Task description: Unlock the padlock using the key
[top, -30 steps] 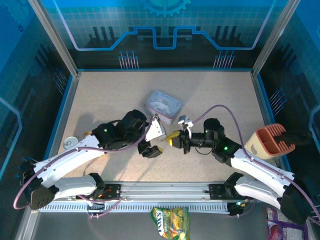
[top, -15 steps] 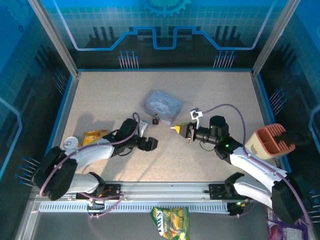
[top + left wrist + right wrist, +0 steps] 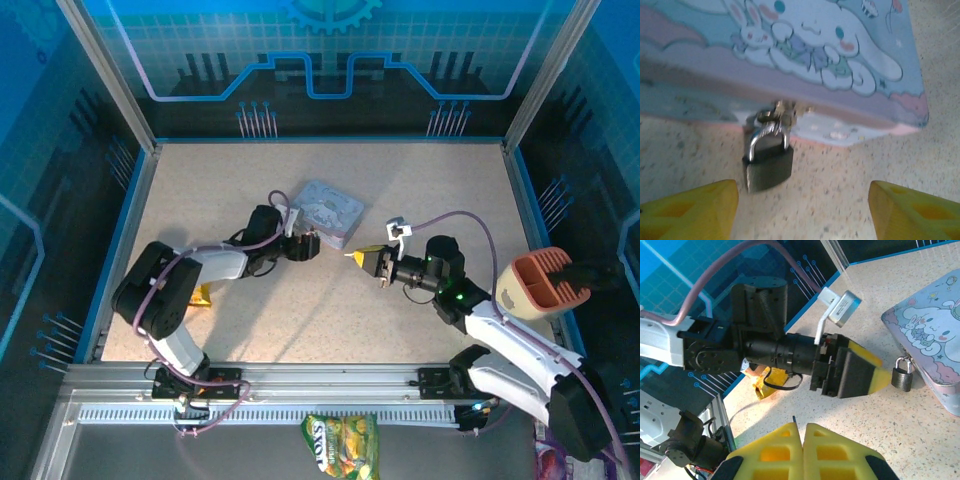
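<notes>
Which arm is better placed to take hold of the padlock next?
Left. The left gripper is open and faces the padlock hanging from the tin, with a yellow finger to each side. The right gripper is shut and stands apart from it.

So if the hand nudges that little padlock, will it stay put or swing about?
Probably swings: the padlock hangs by its thin shackle from the latch on the tin. It looks like solid metal, so likely stiff and heavy for its size. Its smooth sides may slip in a grip.
</notes>
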Controlling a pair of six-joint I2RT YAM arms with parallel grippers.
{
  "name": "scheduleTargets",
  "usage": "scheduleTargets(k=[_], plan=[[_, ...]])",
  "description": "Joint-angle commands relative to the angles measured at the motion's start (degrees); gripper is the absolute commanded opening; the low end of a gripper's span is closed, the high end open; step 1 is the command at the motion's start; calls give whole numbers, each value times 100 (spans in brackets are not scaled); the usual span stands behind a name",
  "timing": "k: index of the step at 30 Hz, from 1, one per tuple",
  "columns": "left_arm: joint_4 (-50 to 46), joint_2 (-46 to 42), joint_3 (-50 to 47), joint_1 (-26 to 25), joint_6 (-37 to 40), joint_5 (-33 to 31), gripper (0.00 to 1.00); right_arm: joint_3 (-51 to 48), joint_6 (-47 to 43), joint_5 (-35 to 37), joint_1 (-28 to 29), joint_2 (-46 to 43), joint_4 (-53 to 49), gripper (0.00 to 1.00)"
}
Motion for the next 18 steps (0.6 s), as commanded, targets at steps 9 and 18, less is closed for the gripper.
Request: scheduleTargets(k=[9, 18], plan=[[60, 676, 454, 85, 345, 100, 61, -125, -131, 100, -103, -302, -230, 0], [206, 1006, 550, 89, 193, 57, 55, -85, -139, 83, -111, -285, -240, 0]])
